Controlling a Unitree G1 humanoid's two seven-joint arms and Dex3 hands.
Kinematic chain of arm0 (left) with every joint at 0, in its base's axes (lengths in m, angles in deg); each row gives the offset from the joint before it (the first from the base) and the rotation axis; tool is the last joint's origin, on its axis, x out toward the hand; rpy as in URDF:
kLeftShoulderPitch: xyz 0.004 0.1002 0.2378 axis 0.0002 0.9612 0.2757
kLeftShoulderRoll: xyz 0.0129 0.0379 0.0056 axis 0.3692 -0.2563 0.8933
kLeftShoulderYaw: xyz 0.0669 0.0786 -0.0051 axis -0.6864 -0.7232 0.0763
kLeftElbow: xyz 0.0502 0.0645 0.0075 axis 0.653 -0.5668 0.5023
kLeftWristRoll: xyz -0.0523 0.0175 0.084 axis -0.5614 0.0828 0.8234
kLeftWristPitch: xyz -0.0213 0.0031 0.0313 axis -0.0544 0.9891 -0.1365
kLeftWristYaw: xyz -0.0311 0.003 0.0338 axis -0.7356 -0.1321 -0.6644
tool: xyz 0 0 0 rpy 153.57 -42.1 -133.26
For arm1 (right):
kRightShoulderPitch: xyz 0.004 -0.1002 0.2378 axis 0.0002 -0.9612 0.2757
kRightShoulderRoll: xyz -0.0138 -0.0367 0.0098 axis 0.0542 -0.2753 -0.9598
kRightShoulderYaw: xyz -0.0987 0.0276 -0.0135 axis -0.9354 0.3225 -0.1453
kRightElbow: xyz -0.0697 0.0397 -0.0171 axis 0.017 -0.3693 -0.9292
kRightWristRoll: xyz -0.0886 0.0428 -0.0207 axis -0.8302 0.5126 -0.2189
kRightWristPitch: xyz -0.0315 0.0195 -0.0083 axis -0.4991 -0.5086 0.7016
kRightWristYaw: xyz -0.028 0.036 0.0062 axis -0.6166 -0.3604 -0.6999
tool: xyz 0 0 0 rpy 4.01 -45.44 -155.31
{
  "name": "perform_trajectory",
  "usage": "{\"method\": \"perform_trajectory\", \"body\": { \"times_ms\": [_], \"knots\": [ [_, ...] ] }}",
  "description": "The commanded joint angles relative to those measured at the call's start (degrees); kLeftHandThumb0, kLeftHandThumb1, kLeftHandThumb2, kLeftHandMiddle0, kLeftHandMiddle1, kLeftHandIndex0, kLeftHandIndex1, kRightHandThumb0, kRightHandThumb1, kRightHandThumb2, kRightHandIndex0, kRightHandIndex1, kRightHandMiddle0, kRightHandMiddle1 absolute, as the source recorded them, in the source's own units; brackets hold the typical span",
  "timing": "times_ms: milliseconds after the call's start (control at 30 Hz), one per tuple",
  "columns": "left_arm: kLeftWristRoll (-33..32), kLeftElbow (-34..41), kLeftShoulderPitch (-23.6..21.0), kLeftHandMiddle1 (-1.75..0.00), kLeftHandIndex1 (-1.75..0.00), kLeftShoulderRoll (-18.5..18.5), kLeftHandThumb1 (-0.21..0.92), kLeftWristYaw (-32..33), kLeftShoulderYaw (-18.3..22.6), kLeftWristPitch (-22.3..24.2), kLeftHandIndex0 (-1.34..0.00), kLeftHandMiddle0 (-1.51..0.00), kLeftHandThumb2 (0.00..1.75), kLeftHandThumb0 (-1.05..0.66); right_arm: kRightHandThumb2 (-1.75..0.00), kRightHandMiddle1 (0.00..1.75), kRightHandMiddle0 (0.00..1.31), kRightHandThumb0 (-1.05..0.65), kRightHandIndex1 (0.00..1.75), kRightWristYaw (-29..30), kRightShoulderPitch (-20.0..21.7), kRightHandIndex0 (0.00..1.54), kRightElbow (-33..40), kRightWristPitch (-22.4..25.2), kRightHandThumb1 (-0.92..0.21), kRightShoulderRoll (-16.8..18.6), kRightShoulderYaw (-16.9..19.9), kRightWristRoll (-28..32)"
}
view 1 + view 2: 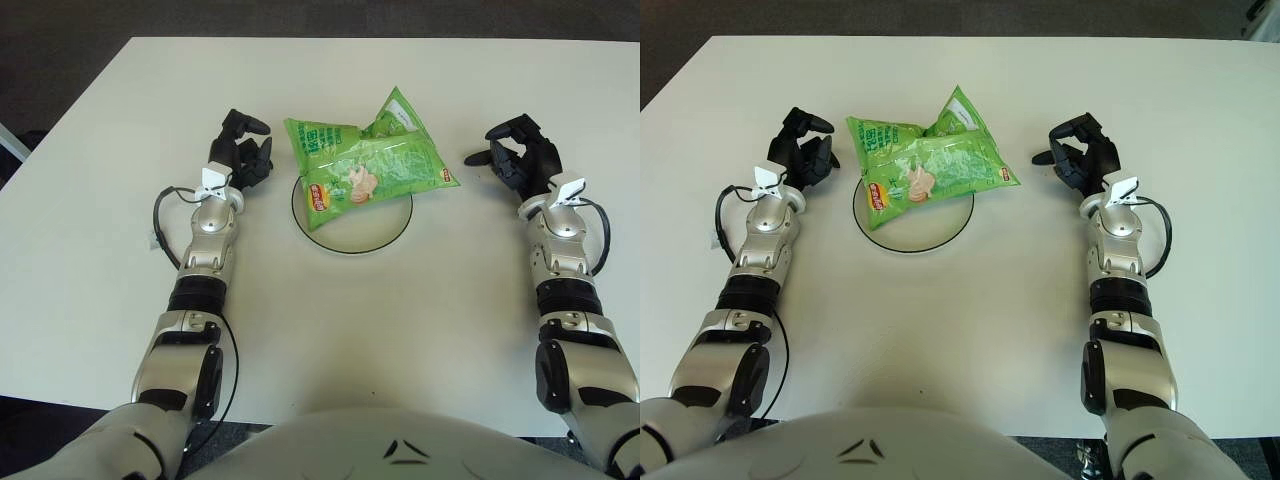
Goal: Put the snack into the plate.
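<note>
Nearest, the plate (352,232) is sitting mid-table, and the green snack (365,170) is lying over its far rim, long axis running across toward the right edge. The left hand (240,157) is showing beside the plate, fingers loosely curled, holding nothing; the right hand (520,158), fingers spread and empty, is facing the bag's overhanging right end.

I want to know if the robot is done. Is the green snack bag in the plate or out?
Mostly in: the green snack bag lies across the plate, overhanging its far rim. Neither robot hand touches it.
</note>
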Motion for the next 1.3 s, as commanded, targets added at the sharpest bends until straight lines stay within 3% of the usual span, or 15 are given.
{"method": "perform_trajectory", "body": {
  "times_ms": [0, 300, 567, 1067, 1133, 1267],
  "knots": [
    [0.0, -2.0, 4.5, -1.73, -1.70, -1.8, 0.79, -0.4, -0.8, -0.2, -0.32, -0.79, 0.66, -0.37, -0.38, 1.59, 0.35, -0.35, 0.99, 2.0, -7.0, 0.85, -2.2, 2.6, -0.92, 3.4, -0.8, -1.1],
    [-0.6, -2.2, 4.0, -1.75, -1.73, -2.3, 0.77, -1.9, -1.3, -0.2, -0.31, -0.77, 0.69, -0.37, -0.36, 1.57, 0.37, -0.35, 1.00, 4.3, -9.3, 0.85, 1.5, 6.7, -0.92, 2.7, -2.2, -2.4],
    [-1.0, -3.0, 3.2, -1.75, -1.73, -2.5, 0.77, -3.6, -1.4, -0.4, -0.31, -0.77, 0.70, -0.37, -0.32, 1.53, 0.41, -0.35, 1.01, 10.4, -11.9, 0.86, 2.5, 4.5, -0.92, 1.8, -5.3, -9.1],
    [-0.7, -5.5, 0.7, -1.75, -1.75, -2.8, 0.77, -6.0, -2.2, -0.2, -0.30, -0.76, 0.72, -0.37, -0.30, 1.50, 0.44, -0.36, 0.99, 12.9, -14.9, 0.88, 4.3, 2.5, -0.92, 0.9, -5.2, -9.3],
    [-1.0, -6.3, 0.1, -1.75, -1.75, -2.7, 0.77, -6.9, -2.2, -0.1, -0.30, -0.76, 0.72, -0.37, -0.29, 1.50, 0.44, -0.36, 0.98, 14.7, -15.4, 0.88, 4.8, 1.1, -0.92, 1.5, -4.6, -9.4],
    [-1.5, -7.2, -0.4, -1.75, -1.75, -2.7, 0.77, -8.6, -2.2, -0.1, -0.30, -0.77, 0.72, -0.37, -0.29, 1.50, 0.44, -0.36, 0.99, 19.6, -16.4, 0.89, 4.0, -7.9, -0.92, 3.4, -3.1, -9.9]
  ]
}}
